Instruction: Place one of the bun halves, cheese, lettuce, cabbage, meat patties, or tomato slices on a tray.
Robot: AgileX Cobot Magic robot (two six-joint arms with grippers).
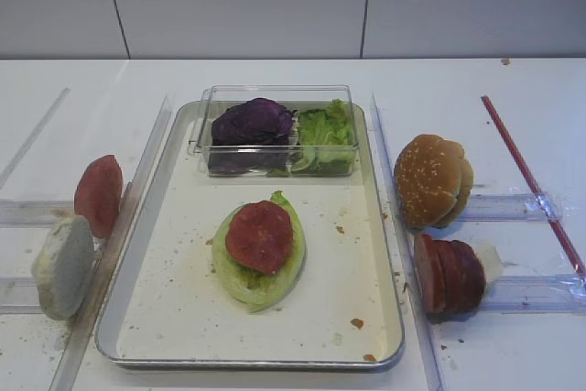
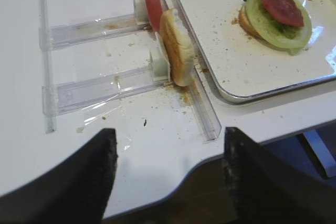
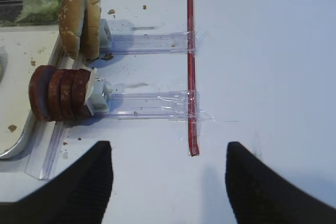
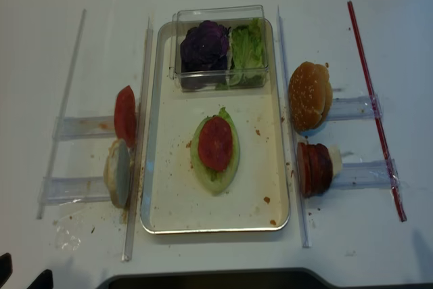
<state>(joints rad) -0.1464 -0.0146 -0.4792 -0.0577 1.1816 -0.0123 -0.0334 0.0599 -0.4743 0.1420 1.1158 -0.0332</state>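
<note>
The silver tray [image 1: 183, 304] lies mid-table. On it a lettuce [image 1: 240, 279] leaf carries one of the tomato slices [image 1: 260, 235], and a bun piece [image 2: 244, 20] shows under the leaf. At the tray's back, purple cabbage [image 1: 252, 123] sits in a clear box. Two bun halves [image 1: 432, 179] and the meat patties [image 1: 449, 274] stand on edge to the right. Another tomato slice [image 1: 98, 194] and a bun half [image 1: 64, 266] stand to the left. No cheese shows. My left gripper [image 2: 168, 132] hangs open and empty over the table's front-left edge. The right gripper [image 3: 168, 145] is open and empty, near the patties [image 3: 59, 94].
The clear plastic box [image 1: 275, 93] also holds green leaves [image 1: 327, 137]. Clear plastic rails [image 1: 513, 292] and upright guides flank the tray. A red strip [image 1: 529, 179] runs along the far right. The table's front edge [image 2: 252, 139] is beneath my left fingers.
</note>
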